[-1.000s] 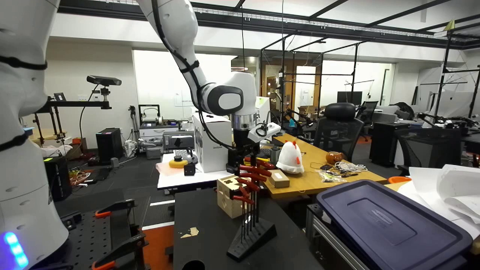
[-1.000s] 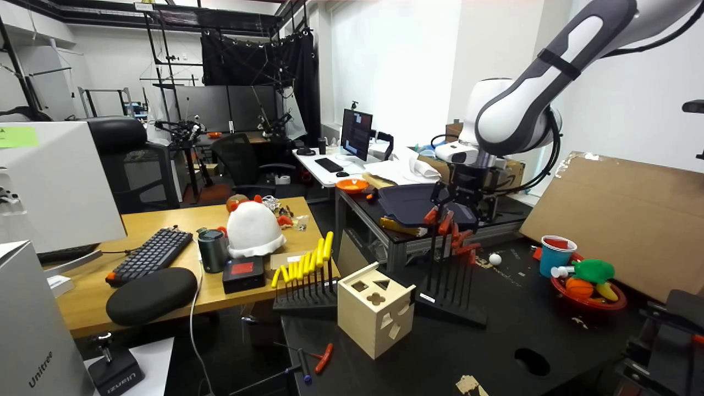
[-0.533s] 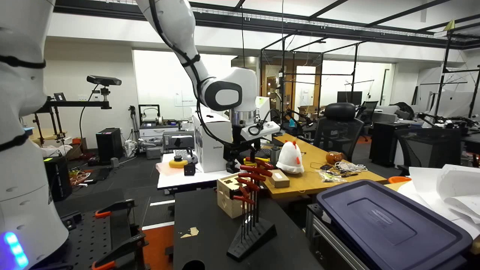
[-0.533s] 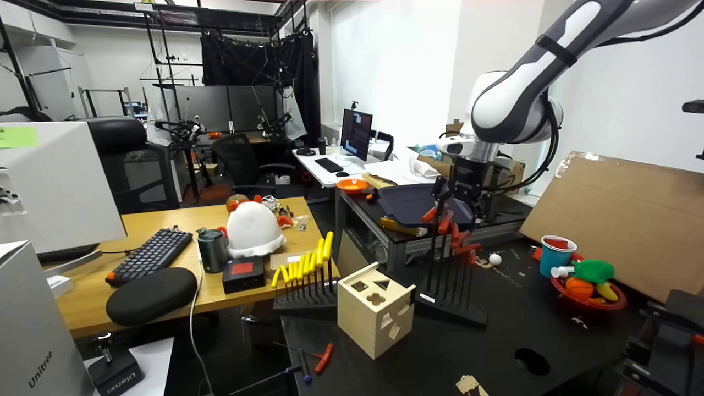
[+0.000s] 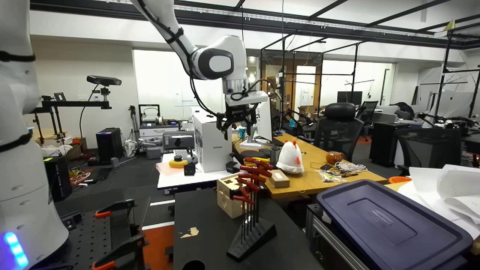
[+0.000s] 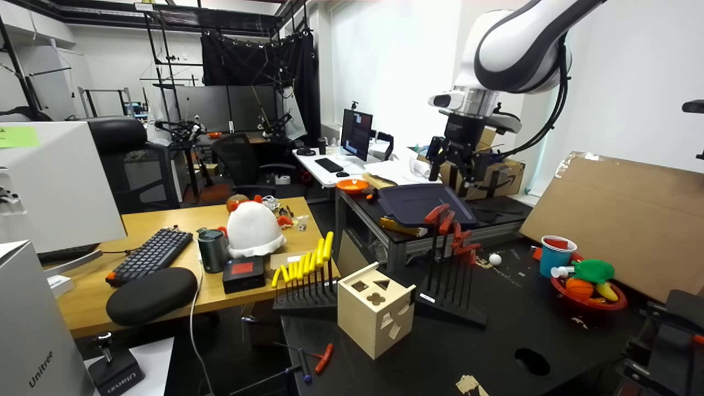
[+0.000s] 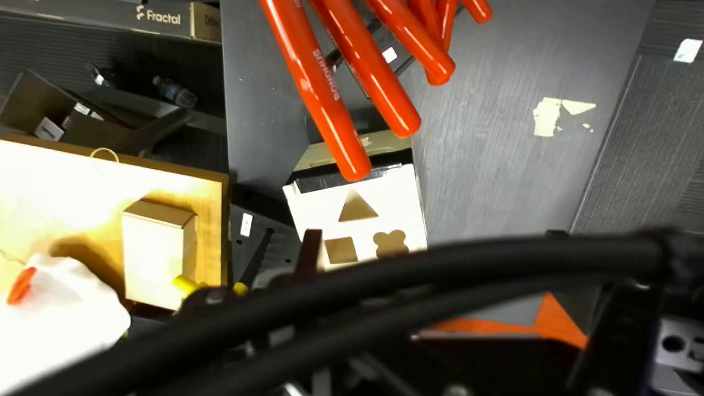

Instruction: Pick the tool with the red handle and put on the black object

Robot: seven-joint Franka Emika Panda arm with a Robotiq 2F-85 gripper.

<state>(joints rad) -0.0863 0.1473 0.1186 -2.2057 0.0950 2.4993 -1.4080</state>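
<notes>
Several tools with red handles (image 5: 255, 176) stand upright in a black wedge-shaped stand (image 5: 255, 239) on the black table. The red handles (image 6: 446, 221) and the stand (image 6: 451, 312) show in both exterior views. In the wrist view the red handles (image 7: 324, 96) are near the camera at the top. Another red-handled tool (image 6: 324, 358) lies flat by the table edge. My gripper (image 5: 237, 135) is open and empty, above the red handles and apart from them. The gripper (image 6: 451, 179) shows so in both exterior views. In the wrist view, cables (image 7: 467, 261) partly hide its fingers (image 7: 311, 247).
A wooden shape box (image 6: 375, 313) stands beside the stand. Yellow-handled tools (image 6: 308, 261) stand in another black holder behind it. A red bowl with toys (image 6: 589, 305) and a blue cup (image 6: 555, 257) sit near a cardboard sheet (image 6: 621, 225). A dark blue lid (image 5: 390, 225) lies alongside.
My gripper has risen clear of the red handles, and moved a little to the left in both exterior views. The tools and stand have not moved.
</notes>
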